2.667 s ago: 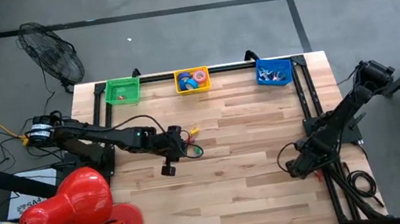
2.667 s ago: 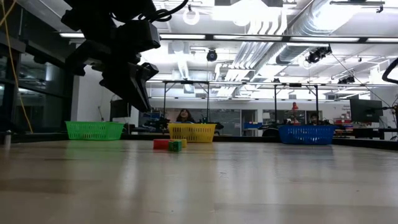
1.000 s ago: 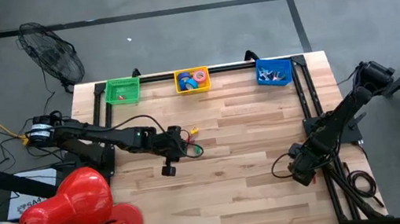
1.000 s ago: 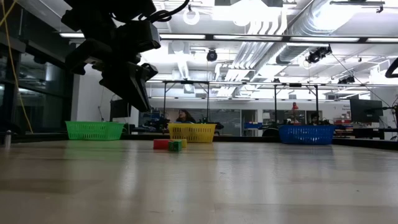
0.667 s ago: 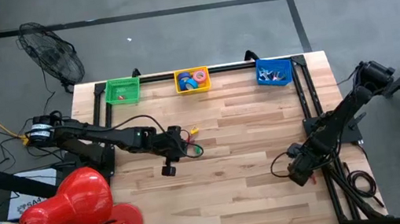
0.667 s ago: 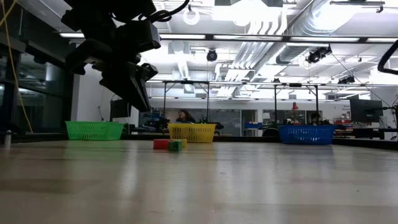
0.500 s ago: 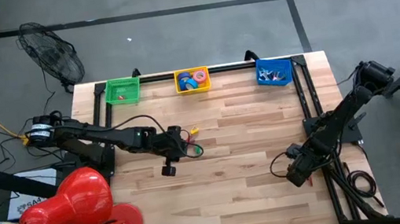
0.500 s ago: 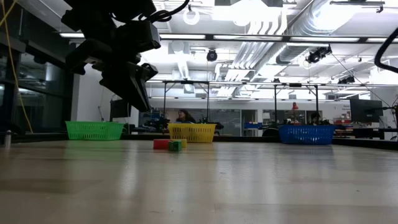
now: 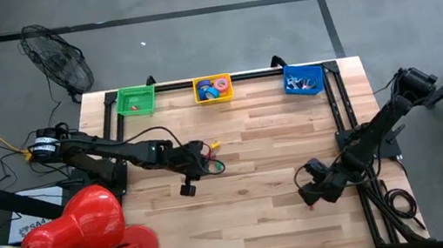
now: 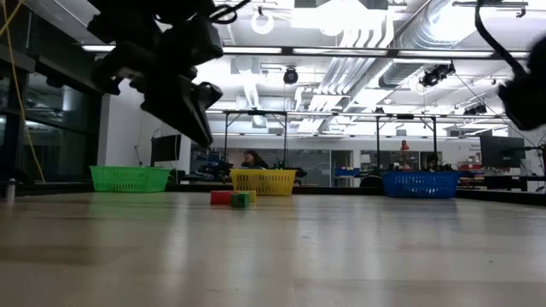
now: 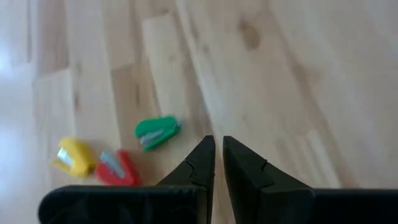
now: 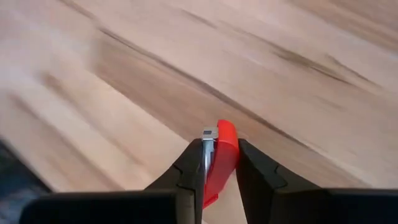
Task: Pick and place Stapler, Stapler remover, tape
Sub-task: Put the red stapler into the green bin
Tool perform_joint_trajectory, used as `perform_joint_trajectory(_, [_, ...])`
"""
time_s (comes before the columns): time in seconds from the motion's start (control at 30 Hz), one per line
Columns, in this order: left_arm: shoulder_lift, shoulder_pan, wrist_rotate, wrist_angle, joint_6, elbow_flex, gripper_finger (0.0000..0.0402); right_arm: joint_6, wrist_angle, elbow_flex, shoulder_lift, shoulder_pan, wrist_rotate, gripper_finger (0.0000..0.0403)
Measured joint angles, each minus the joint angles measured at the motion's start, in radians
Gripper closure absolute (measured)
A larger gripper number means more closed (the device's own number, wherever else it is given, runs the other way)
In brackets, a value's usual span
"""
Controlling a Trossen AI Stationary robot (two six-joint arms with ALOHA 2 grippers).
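Right wrist view showed the right gripper (image 12: pixel 217 163) clamped on a small red stapler (image 12: pixel 219 155), above the table's (image 9: pixel 262 162) right half. It should carry level toward the left gripper. The left gripper (image 11: pixel 217 163), fingers together, hung near the green stapler (image 11: pixel 157 132).

Your high view looks straight down on the whole table (image 9: pixel 262 162), low view sits at tabletop height facing the far baskets (image 10: pixel 263 181), each wrist view peers close past its own fingers at the boards, all four share the tabletop.
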Motion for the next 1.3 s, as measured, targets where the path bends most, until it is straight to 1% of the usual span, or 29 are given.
perform_joint_trajectory(0.2, [0.0, 0.0, 0.066, 0.07, 0.023, 0.0, 0.0371, -0.094, 0.208, 0.0, 0.0, -0.056, 0.221, 0.0343])
perform_joint_trajectory(0.4, [0.0, 0.0, 0.118, 0.148, 0.055, 0.0, 0.0371, -0.285, 0.42, 0.0, -0.001, -0.153, 0.462, 0.0343])
perform_joint_trajectory(0.47, [0.0, 0.0, 0.135, 0.184, 0.064, 0.0, 0.0371, -0.377, 0.493, 0.0, -0.001, -0.194, 0.505, 0.0343])
perform_joint_trajectory(0.57, [0.0, 0.0, 0.15, 0.249, 0.063, 0.0, 0.0371, -0.535, 0.608, 0.0, -0.001, -0.259, 0.52, 0.0343])
perform_joint_trajectory(0.67, [0.0, 0.0, 0.148, 0.323, 0.058, 0.0, 0.0371, -0.711, 0.729, 0.0, -0.001, -0.328, 0.481, 0.0343])
perform_joint_trajectory(0.8, [0.0, 0.026, 0.129, 0.409, -0.04, 0.0, 0.0371, -0.91, 0.875, 0.0, -0.001, -0.421, 0.349, 0.0343])
perform_joint_trajectory(0.87, [0.0, 0.053, 0.128, 0.433, -0.095, 0.0, 0.0371, -0.983, 0.931, 0.0, -0.001, -0.466, 0.27, 0.0343])
perform_joint_trajectory(1.03, [0.0, 0.117, 0.204, 0.517, -0.195, 0.0, 0.0366, -1.104, 1.017, 0.0, -0.001, -0.572, 0.107, 0.0343])
perform_joint_trajectory(1.13, [0.0, 0.14, 0.234, 0.58, -0.271, 0.0, 0.0335, -1.17, 1.022, 0.0, -0.001, -0.623, 0.036, 0.0343])
perform_joint_trajectory(1.3, [0.0, 0.146, 0.248, 0.67, -0.385, 0.0, 0.0242, -1.27, 1.034, 0.0, -0.001, -0.681, -0.046, 0.0343])
